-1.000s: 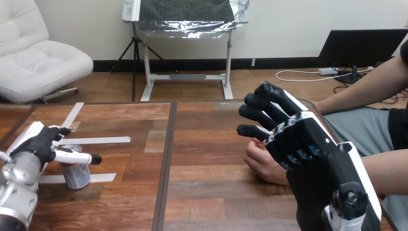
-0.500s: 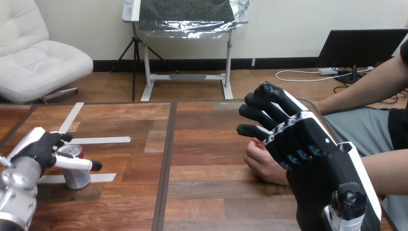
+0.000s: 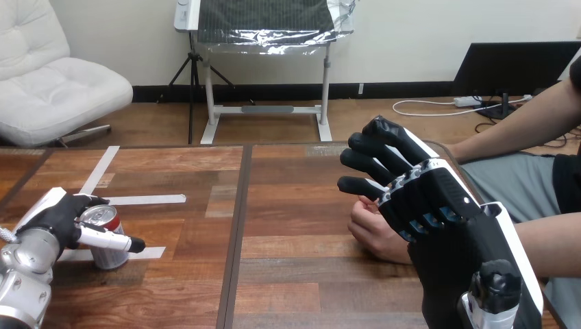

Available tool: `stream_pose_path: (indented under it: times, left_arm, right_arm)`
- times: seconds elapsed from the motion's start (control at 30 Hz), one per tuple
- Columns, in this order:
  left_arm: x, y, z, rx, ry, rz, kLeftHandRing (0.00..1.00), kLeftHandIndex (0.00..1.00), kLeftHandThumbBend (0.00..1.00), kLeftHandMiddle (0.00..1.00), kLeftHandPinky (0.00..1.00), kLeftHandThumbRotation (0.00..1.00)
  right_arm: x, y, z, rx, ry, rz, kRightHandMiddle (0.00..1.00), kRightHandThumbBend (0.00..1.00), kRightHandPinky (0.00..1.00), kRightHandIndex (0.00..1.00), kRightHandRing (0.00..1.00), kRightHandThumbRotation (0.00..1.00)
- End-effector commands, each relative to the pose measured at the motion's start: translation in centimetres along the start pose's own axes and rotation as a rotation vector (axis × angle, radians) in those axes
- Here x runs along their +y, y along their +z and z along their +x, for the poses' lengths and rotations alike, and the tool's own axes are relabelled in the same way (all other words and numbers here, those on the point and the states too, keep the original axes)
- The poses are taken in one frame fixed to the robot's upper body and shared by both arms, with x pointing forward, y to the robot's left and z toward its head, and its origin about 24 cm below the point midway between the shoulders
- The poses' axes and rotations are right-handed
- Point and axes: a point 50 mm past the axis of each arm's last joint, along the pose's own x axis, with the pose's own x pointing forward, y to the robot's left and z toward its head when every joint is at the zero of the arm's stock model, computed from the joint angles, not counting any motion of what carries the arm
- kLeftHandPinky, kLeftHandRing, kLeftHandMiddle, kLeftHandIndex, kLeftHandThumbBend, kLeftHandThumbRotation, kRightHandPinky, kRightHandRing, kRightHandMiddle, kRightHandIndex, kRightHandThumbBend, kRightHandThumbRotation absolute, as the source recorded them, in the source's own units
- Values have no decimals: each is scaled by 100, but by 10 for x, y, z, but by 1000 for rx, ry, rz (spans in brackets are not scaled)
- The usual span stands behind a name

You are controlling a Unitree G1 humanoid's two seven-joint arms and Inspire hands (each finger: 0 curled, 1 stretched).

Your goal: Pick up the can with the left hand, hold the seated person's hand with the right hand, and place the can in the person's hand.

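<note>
A silver and red can (image 3: 104,238) stands on the wooden table (image 3: 301,274) at the near left, among white tape strips. My left hand (image 3: 49,221) is wrapped round it: the thumb lies across the can's front and the fingers curl over its far side and rim. My right hand (image 3: 438,205) is raised at the right, palm toward the camera, with its fingers loosely bent and nothing in them. The person's hand (image 3: 373,232) rests on the table just left of and below that hand, partly hidden by it. Whether the two touch I cannot tell.
White tape strips (image 3: 140,199) mark the table's left half. A dark seam (image 3: 236,226) runs front to back down the middle. The person's forearm (image 3: 555,236) comes in from the right edge behind my right arm.
My left hand has sunk lower and nearer to me around the can, and more of the can's top now shows. My right hand and the person's hand have stayed still.
</note>
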Motion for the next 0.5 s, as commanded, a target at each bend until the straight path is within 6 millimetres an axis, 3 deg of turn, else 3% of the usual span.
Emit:
stream_pose_path:
  times: [0.0, 0.47]
  left_arm:
    - [20, 14, -2, -57, 52, -10, 82, 85, 87, 86, 74, 18]
    - [18, 13, -3, -54, 34, -12, 81, 85, 86, 86, 69, 14]
  right_arm:
    - [0, 7, 7, -62, 3, -9, 86, 100, 79, 86, 85, 86]
    - [-1, 7, 6, -69, 3, -6, 86, 100, 79, 87, 85, 86]
